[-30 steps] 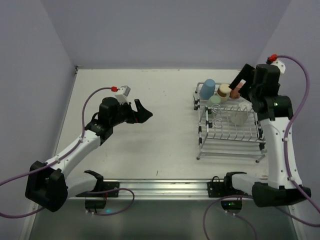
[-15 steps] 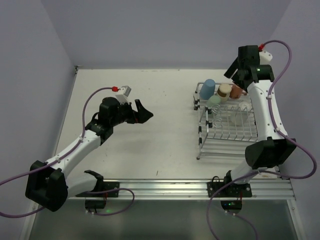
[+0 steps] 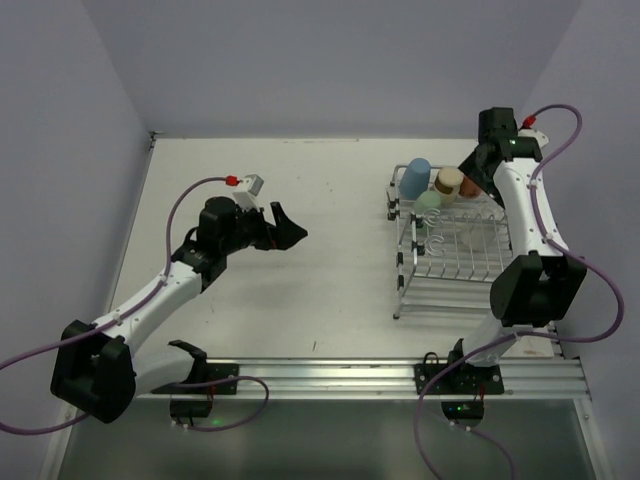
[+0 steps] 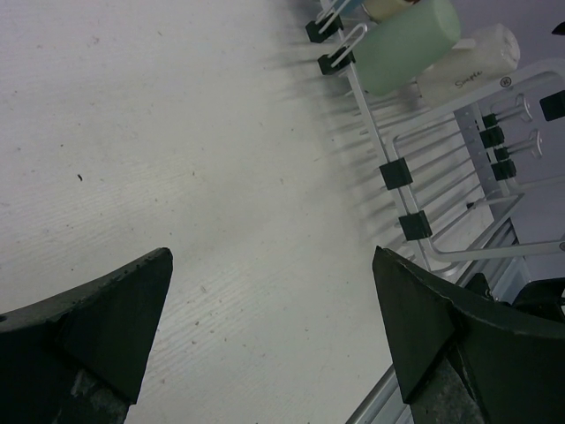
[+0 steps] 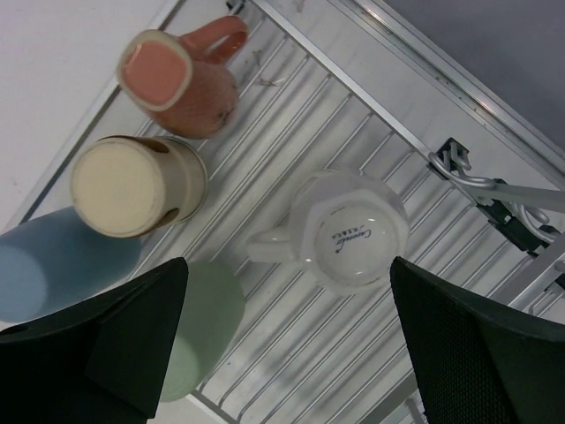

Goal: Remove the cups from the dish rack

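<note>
The silver wire dish rack (image 3: 470, 275) stands at the right and holds all five cups: light blue (image 3: 418, 176), cream-tan (image 3: 449, 183), pale green (image 3: 430, 205), white (image 3: 471, 232), and salmon-pink (image 3: 471, 186), which is partly behind my right arm. My right gripper (image 3: 474, 167) is open and empty, hovering above the rack's far end. Its view looks down on the salmon-pink (image 5: 181, 79), cream-tan (image 5: 132, 185), light blue (image 5: 48, 265), green (image 5: 199, 336) and white (image 5: 353, 231) cups between its fingers (image 5: 289, 262). My left gripper (image 3: 288, 228) is open and empty over the table at mid-left.
The left wrist view shows bare table between the fingers (image 4: 272, 256), with the rack's side rail and black clips (image 4: 397, 174) and the green cup (image 4: 406, 44) ahead. The white table ends at grey walls behind and beside it. A metal rail (image 3: 330, 375) runs along the near edge.
My right arm has lowered and turned its gripper above the rack's far end. The left arm has barely moved.
</note>
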`<move>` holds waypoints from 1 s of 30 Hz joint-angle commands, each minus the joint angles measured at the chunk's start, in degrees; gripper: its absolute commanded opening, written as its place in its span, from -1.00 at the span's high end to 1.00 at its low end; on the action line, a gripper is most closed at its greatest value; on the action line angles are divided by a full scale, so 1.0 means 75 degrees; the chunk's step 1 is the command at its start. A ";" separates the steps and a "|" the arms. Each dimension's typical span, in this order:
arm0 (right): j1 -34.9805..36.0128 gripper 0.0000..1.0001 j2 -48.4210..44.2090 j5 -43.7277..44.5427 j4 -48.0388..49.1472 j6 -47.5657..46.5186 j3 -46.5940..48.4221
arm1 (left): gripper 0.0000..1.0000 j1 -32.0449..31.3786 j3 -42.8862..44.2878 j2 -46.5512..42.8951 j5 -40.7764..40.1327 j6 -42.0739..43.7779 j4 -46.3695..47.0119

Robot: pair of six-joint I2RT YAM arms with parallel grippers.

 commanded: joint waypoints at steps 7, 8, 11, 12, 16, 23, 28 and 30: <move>-0.0403 -0.98 -0.0165 0.0067 0.0770 0.0851 -0.1055 | -1.00 0.0011 -0.0148 0.0031 0.0301 0.0048 0.0548; -0.0415 -0.98 -0.0165 0.0020 0.0817 0.0922 -0.1114 | -1.00 0.0011 -0.0171 0.0019 0.0313 0.0036 0.0560; -0.0474 -0.98 -0.0084 0.0008 0.0911 0.1356 -0.1267 | -1.00 0.0011 -0.0253 -0.0004 0.0359 -0.0034 0.0618; -0.0474 -0.98 -0.0037 -0.0004 0.0911 0.1461 -0.1278 | -1.00 0.0023 -0.0277 -0.0028 0.0395 -0.0046 0.0642; -0.0485 -0.98 0.0233 0.0101 0.0514 0.2291 -0.1185 | -1.00 0.0023 -0.0301 -0.0004 0.0418 -0.0034 0.0689; -0.0497 -0.98 0.0702 0.0266 -0.0457 0.2891 -0.0530 | -1.00 0.0023 -0.0265 0.0042 0.0512 -0.0081 0.0677; -0.0497 -0.98 0.1018 0.0184 -0.1115 0.2950 0.0138 | -1.00 0.0011 -0.0148 0.0148 0.0629 -0.0151 0.0654; -0.0497 -0.98 0.1031 0.0230 -0.1350 0.2962 0.0385 | -1.00 0.0011 -0.0137 0.0160 0.0629 -0.0186 0.0654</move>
